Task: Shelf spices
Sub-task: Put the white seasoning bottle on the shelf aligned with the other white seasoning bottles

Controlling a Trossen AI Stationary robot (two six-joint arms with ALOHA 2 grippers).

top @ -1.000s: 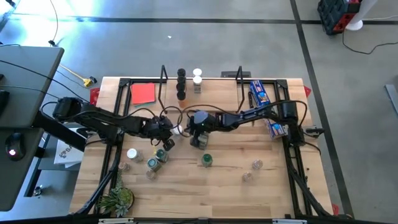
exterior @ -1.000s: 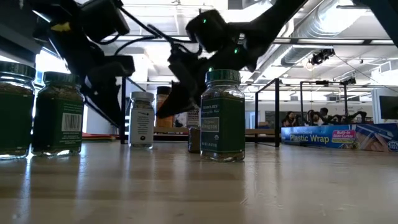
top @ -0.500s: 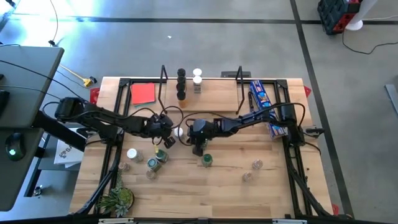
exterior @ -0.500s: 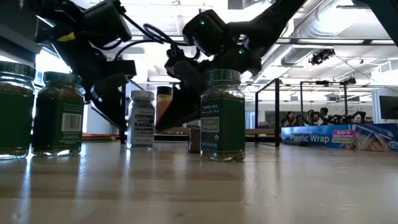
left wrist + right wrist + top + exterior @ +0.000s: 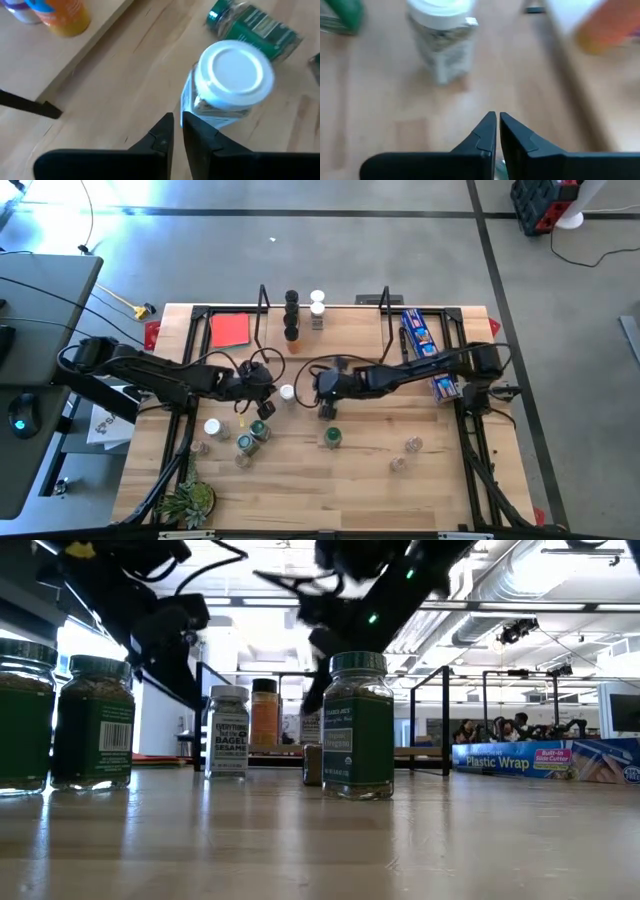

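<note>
At mid-table, both arms reach inward, on either side of a white-lidded spice jar [image 5: 287,392] standing upright on the tabletop [image 5: 350,480] in front of the shelf [image 5: 345,330]. The left gripper [image 5: 176,131] is raised just beside the jar, fingers nearly together, holding nothing. The right gripper [image 5: 497,128] hangs opposite, fingers together and empty. Several jars [image 5: 291,315] stand on the shelf.

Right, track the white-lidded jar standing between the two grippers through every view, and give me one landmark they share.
High view: white-lidded jar at table centre, between the two grippers.
Low view: left of centre, upright, label facing the camera.
Left wrist view: right of centre, lid seen from above.
Right wrist view: near the top edge, blurred.
Shared landmark: the orange jar on the shelf.
</note>
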